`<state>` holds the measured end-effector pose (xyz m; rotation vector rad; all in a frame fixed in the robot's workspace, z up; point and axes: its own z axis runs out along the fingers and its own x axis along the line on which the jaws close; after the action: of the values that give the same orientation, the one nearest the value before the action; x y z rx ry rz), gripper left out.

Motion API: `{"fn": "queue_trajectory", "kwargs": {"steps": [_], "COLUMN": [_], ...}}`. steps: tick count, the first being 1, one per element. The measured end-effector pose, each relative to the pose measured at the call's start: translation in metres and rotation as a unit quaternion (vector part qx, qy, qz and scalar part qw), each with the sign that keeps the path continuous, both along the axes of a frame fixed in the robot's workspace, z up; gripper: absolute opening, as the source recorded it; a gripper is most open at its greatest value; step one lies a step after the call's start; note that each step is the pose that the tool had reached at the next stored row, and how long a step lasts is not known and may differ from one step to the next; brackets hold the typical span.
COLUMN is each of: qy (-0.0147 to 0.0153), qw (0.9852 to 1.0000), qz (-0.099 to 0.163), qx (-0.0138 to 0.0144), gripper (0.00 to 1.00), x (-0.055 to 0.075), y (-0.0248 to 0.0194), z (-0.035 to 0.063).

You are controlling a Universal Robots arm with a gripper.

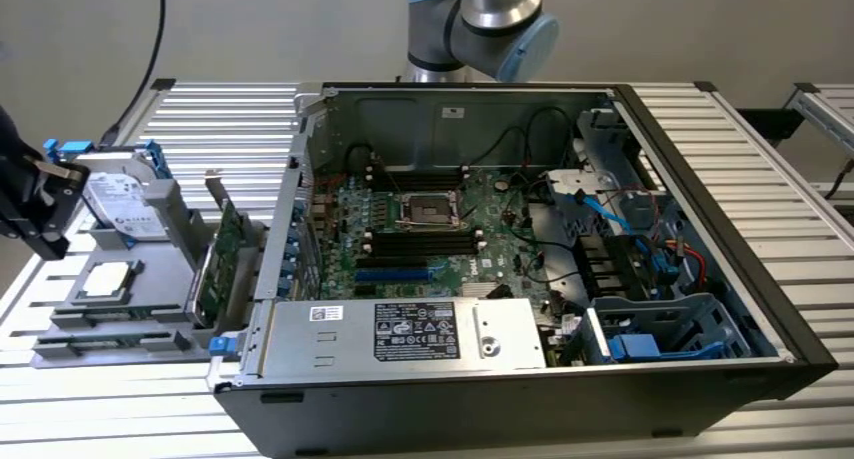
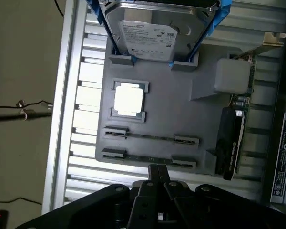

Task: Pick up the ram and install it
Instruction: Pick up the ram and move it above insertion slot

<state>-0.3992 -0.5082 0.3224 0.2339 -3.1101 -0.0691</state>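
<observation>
Hovering at the exterior view's left, gripper [image 1: 38, 204] sits over the gray tray [image 2: 181, 114], jaws together, nothing between. Ram [image 2: 151, 138] looks like the thin strip on edge between the tray's clips, just beyond the jaws, long axis crosswise to them. Computer case [image 1: 534, 419] is well apart, toward the exterior view's right.

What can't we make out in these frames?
Ram: wrist view sees the tray's ram edge-on; print on its faces, cannot tell.
Motherboard slots: exterior view, too small to read any print on them.
Hand: cut off by the exterior view's left edge.
Hard drive: wrist view's frame edge cuts it off.
</observation>
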Motion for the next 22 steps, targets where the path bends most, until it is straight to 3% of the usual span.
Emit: {"fn": "queue_trajectory", "kwargs": {"steps": [5,11,17,22], "qy": [-0.0011,-0.0023,-0.0028,-0.0026], "qw": [0.9990,0.9950,0.9881,0.9800], "qz": [0.045,0.100,0.154,0.199], "qx": [0.0009,0.0043,0.0066,0.0073], "gripper": [0.11,0.11,0.11,0.11], "x": [0.000,0.000,0.000,0.000], "y": [-0.0001,0.0000,0.0000,-0.0001], "z": [-0.0060,-0.0124,-0.0174,-0.0188]}}
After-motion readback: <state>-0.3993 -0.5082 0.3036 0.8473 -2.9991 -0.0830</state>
